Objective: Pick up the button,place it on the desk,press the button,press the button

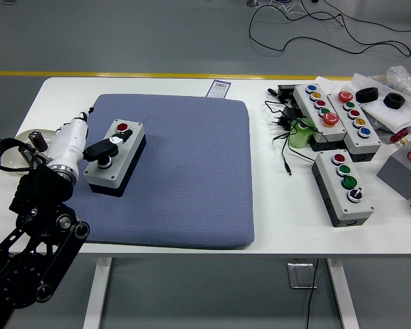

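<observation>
While left hand [89, 140] fingers touch it ungrasped, grey button box [115, 157] shows red button.

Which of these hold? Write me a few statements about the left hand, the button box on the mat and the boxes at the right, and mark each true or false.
1. The grey button box lies on the blue mat. True.
2. The left hand reaches the box, with a dark fingertip over its black knob. True.
3. The box on the mat has a green button on top. False: it shows a red button.
4. The right hand is pressing a box at the table's right. False: no right hand is in view.
5. Three more button boxes lie right of the mat. True.
</observation>
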Available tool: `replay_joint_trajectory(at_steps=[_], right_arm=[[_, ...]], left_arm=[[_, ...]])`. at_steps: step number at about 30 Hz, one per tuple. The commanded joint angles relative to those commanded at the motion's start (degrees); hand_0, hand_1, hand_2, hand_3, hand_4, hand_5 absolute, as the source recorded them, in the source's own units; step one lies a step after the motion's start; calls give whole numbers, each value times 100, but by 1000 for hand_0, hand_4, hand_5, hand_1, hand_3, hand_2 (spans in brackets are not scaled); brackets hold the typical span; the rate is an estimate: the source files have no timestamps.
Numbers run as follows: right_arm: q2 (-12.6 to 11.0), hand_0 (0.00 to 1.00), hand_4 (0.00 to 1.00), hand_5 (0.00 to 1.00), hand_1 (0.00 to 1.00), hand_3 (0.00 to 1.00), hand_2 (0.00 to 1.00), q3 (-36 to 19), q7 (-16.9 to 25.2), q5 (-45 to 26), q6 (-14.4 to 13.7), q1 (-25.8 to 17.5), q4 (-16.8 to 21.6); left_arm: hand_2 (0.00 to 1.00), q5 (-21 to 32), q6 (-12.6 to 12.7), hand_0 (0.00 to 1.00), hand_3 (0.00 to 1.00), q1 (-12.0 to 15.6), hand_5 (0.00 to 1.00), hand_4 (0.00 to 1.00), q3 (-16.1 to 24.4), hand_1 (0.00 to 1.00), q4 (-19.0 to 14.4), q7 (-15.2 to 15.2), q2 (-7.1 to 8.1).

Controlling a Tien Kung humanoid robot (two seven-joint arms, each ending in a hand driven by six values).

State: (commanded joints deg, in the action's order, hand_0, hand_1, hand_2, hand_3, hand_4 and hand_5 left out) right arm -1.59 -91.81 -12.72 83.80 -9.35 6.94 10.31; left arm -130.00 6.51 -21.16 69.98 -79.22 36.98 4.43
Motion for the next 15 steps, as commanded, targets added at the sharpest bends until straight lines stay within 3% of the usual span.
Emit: replay_joint_trajectory(at_steps=[5, 8, 15], right_arm=[[-1, 669, 427, 275, 677, 595, 719, 7, -4, 16, -4, -5, 0], [-2, 669, 427, 275, 677, 595, 719, -3, -9, 59, -5, -22, 0], [0, 669, 427, 275, 676, 595, 720, 5, -8, 81, -13, -54, 0]], left_arm=[[998, 0, -42, 998, 998, -137, 757, 998, -200, 998, 196, 0, -57], [998, 0, -238, 998, 998, -198, 757, 998, -344, 998, 343, 0, -122], [998, 0, -274, 998, 998, -282, 766, 998, -405, 998, 912, 0, -281]])
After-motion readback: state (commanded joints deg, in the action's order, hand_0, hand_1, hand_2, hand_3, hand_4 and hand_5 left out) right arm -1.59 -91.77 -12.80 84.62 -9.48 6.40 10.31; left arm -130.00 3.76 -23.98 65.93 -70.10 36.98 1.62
